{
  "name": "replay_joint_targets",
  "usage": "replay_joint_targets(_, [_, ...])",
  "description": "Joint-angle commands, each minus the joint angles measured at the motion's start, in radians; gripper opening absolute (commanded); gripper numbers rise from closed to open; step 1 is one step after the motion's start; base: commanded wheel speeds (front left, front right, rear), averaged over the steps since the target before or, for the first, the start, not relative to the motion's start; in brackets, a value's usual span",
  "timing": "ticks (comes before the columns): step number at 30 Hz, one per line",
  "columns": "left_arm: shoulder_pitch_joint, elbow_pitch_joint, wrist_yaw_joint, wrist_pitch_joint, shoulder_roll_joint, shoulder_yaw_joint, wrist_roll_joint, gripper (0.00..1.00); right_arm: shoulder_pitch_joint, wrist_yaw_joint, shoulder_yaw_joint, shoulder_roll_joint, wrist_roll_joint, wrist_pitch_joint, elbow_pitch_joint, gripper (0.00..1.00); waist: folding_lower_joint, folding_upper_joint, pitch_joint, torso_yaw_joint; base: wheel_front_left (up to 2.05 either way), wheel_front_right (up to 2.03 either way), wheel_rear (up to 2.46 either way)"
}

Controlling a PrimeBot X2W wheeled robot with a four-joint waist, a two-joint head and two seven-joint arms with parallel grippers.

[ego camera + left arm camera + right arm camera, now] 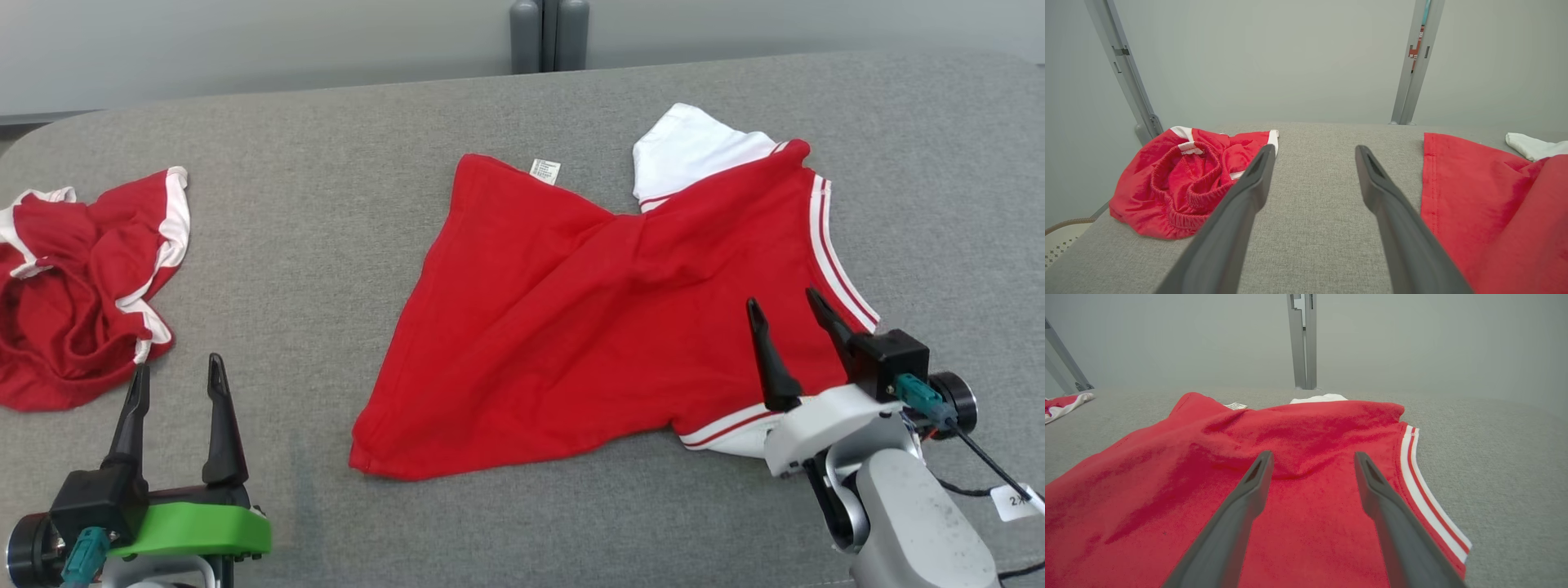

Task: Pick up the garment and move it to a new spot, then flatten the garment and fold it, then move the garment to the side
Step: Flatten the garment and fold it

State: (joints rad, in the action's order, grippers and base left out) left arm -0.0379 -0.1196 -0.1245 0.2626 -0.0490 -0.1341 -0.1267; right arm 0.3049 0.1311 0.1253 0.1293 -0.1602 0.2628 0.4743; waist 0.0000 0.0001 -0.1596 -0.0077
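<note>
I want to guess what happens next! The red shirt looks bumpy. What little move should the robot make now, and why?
Probably lower the right gripper onto the red shirt beside its striped edge and pinch there, ready to tug it flat. Its jaws stand open over the cloth, holding nothing, and folds ridge the middle.

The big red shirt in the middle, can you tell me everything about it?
The red shirt lies spread but wrinkled on the grey surface, looking like soft knit cloth. It has white sleeves and red-and-white striped trim, with a small white label at its far hem corner. The right gripper, jaws open, is above its striped edge; contact is unclear.
</note>
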Motion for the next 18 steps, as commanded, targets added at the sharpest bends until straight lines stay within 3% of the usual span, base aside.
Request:
replay_joint_targets(1, [0.016,0.001,-0.006,0.003,-0.003,-0.004,0.008,1.00,-0.024,-0.001,-0.016,-0.009,0.016,0.003,-0.013,1.00,0.0000,-0.0001,0.001,-0.013,0.00,0.00,0.00])
replay_joint_targets(12, [0.019,-0.003,-0.007,0.003,-0.003,-0.005,0.012,1.00,-0.059,-0.001,-0.085,-0.045,0.041,0.002,-0.080,1.00,0.0000,-0.0001,0.003,-0.029,0.00,0.00,0.00])
replay_joint_targets(18, [0.016,0.001,-0.007,0.003,-0.003,-0.008,0.013,1.00,-0.001,-0.001,-0.121,0.016,0.071,-0.054,-0.066,1.00,0.0000,-0.0001,-0.002,-0.038,0.00,0.00,0.00])
